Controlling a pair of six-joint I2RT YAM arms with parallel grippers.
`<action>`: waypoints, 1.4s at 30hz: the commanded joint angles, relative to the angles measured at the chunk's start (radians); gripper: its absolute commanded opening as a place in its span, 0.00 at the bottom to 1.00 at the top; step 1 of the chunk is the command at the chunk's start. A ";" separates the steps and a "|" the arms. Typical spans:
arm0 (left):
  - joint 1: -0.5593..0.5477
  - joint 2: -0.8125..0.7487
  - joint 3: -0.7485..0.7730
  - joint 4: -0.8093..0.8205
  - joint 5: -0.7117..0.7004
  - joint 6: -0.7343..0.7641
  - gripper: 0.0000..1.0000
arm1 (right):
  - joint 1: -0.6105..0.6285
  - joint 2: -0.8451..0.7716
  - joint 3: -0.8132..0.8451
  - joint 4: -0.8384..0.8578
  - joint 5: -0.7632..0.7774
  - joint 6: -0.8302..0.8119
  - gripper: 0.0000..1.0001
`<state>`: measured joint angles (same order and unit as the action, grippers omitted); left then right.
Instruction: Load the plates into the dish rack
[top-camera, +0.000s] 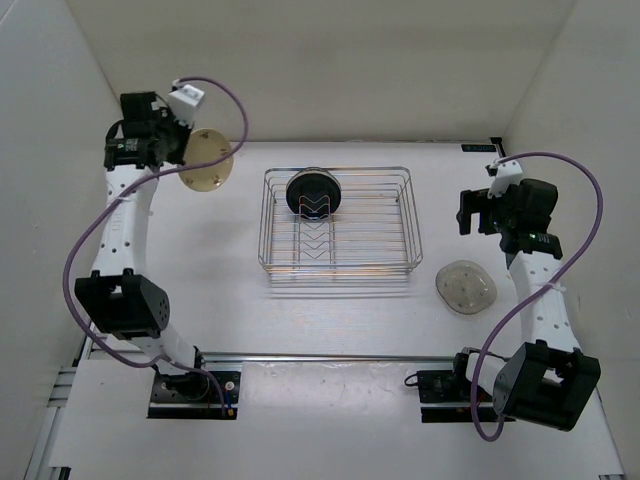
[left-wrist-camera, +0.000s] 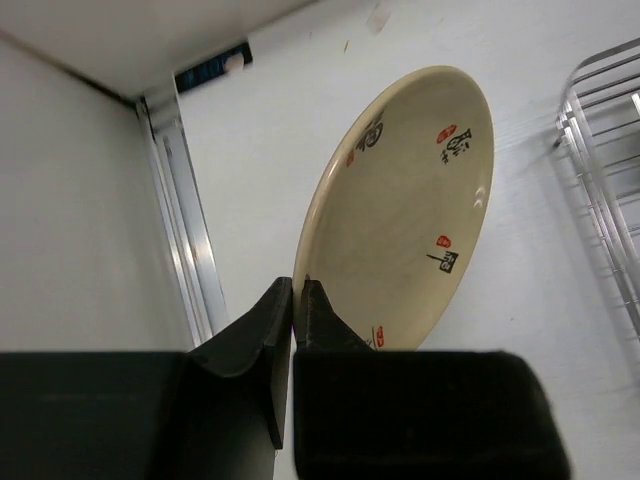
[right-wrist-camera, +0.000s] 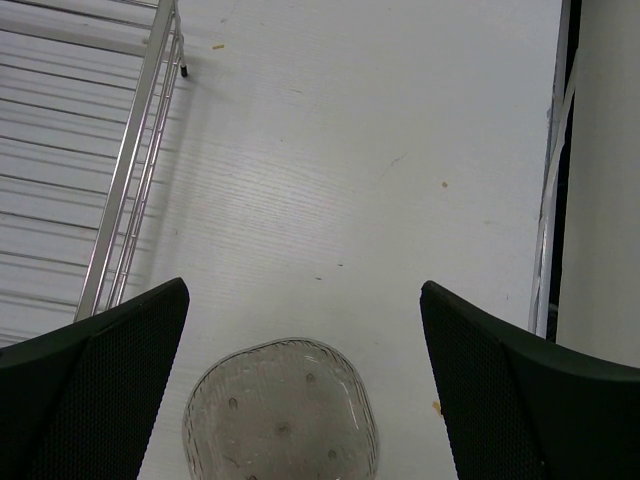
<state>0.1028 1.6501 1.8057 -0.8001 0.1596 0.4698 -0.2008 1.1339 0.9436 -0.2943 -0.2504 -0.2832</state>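
Observation:
My left gripper is shut on the rim of the tan-yellow plate and holds it tilted above the table at the far left; in the left wrist view the plate shows red and black marks and my gripper pinches its lower edge. The silver wire dish rack stands mid-table with the black plate upright in its dividers. My right gripper is open and empty above a pale grey plate, which also shows in the right wrist view flat on the table. The other grey plate is not separately visible.
The rack's right edge shows in the right wrist view. White walls enclose the table on the left, back and right. An aluminium rail runs along the left wall. A rail crosses the near edge between the arm bases.

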 joint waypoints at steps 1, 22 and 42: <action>-0.124 -0.042 0.037 -0.033 -0.152 0.093 0.10 | -0.003 -0.003 -0.011 0.040 -0.018 0.004 1.00; -0.863 -0.182 -0.373 0.534 -0.701 0.668 0.10 | -0.003 0.015 -0.072 0.049 -0.038 -0.005 1.00; -0.946 -0.132 -0.450 0.610 -0.600 0.903 0.10 | -0.003 0.015 -0.072 0.058 -0.047 0.013 1.00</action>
<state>-0.8337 1.5208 1.3495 -0.2325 -0.4786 1.3300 -0.2008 1.1511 0.8722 -0.2768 -0.2813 -0.2852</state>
